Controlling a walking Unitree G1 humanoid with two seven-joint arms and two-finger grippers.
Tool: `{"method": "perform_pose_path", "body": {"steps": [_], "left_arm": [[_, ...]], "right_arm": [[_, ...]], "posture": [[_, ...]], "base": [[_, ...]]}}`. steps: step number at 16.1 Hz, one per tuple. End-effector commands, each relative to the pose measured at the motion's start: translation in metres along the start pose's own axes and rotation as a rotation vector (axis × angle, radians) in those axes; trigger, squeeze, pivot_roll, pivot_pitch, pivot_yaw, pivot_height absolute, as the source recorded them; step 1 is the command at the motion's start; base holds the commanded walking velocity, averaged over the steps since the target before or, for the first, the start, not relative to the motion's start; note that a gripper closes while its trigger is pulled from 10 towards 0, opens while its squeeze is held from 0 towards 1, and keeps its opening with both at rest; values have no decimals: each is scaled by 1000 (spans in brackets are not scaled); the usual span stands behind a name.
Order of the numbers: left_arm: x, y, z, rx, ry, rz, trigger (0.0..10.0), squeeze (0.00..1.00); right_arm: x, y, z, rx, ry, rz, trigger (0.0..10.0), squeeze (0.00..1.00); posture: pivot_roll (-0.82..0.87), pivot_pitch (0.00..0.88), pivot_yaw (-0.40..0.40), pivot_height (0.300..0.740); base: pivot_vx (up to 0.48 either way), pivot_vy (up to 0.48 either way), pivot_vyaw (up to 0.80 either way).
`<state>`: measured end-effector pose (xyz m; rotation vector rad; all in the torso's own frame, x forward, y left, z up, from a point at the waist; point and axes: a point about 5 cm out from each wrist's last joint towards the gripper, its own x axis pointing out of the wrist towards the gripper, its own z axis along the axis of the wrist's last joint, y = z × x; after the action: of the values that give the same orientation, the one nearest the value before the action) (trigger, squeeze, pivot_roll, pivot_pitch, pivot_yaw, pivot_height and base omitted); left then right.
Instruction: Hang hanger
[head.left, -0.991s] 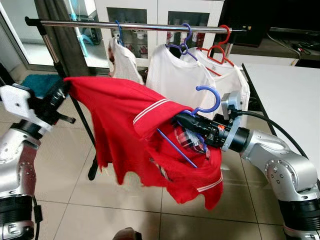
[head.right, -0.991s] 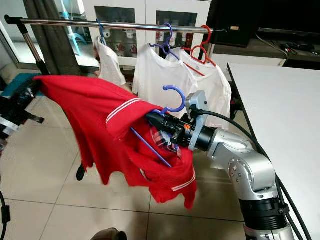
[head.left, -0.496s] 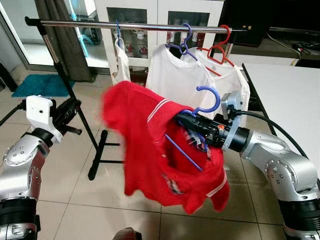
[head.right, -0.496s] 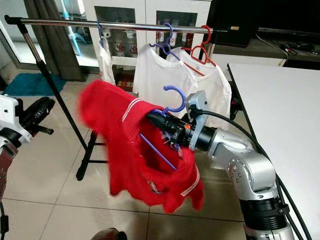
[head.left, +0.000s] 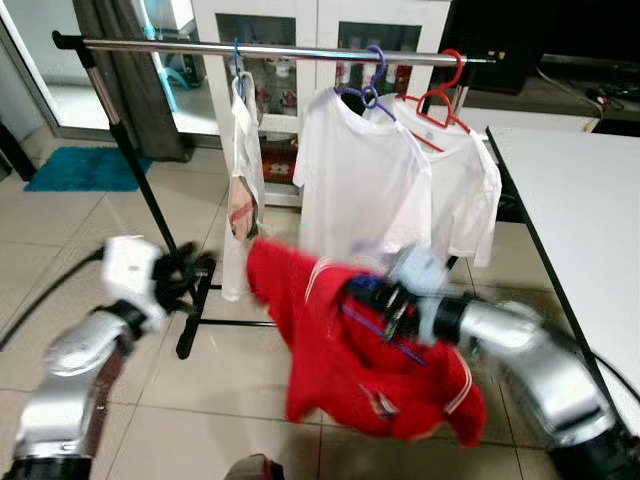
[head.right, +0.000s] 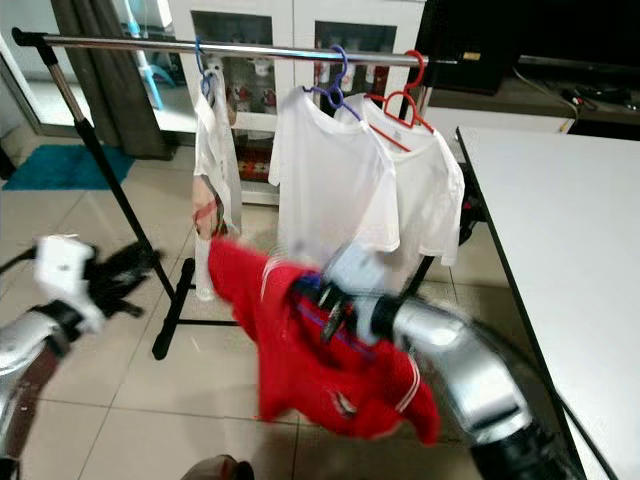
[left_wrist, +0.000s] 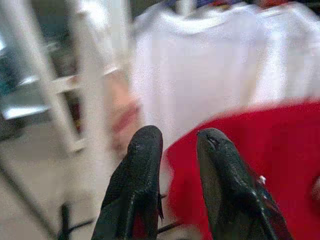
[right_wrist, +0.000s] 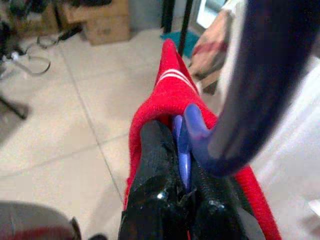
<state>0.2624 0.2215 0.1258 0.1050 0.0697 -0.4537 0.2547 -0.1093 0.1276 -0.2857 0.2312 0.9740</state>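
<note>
A red polo shirt (head.left: 345, 380) with white trim hangs bunched on a blue hanger (right_wrist: 189, 125) low in front of the rack. My right gripper (head.left: 368, 296) is shut on the hanger's neck, and its arm is blurred by motion. The hanger's hook (right_wrist: 260, 75) curves up close to the wrist camera. My left gripper (head.left: 195, 275) is to the left of the shirt, near the rack's foot. Its fingers (left_wrist: 137, 185) stand slightly apart with nothing between them. The steel rail (head.left: 280, 48) runs across the top, well above the shirt.
On the rail hang a narrow patterned garment (head.left: 240, 170) and two white T-shirts (head.left: 360, 170) on blue and red hangers. The rail's left stretch is bare. The rack's black upright (head.left: 140, 180) slants down on the left. A white table (head.left: 580, 200) borders the right.
My left gripper has let go of the shirt's sleeve and dropped lower. The shirt swung down and now hangs from the hanger alone. My right arm has lowered with it.
</note>
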Motion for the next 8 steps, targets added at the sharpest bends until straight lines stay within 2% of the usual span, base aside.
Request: {"method": "perform_pose_path", "body": {"steps": [1,2,3,5,6,8], "left_arm": [[4,-8,5,25,-4,-55,10000,0],[4,-10,6,40,3,-70,10000,0],[4,-15,5,87,38,-135,10000,0],[3,-19,4,113,65,-175,10000,0],[1,-21,4,100,63,-176,10000,0],[3,-25,3,85,61,-96,10000,0]], "right_arm": [[0,0,5,-81,-11,-9,10000,0],[2,2,2,-103,6,-6,10000,0],[5,4,-2,-108,23,2,10000,0],[9,4,-5,-98,17,-1,10000,0],[10,4,-5,-86,8,-8,10000,0],[17,-2,-11,10,7,-103,10000,0]], "posture": [[-9,47,15,740],[-10,48,14,740],[-13,49,17,740],[-13,49,17,740],[-12,49,13,740],[-5,46,-8,740]], "base": [[0,0,0],[0,0,0],[0,0,0],[0,0,0],[0,0,0],[0,0,0]]}}
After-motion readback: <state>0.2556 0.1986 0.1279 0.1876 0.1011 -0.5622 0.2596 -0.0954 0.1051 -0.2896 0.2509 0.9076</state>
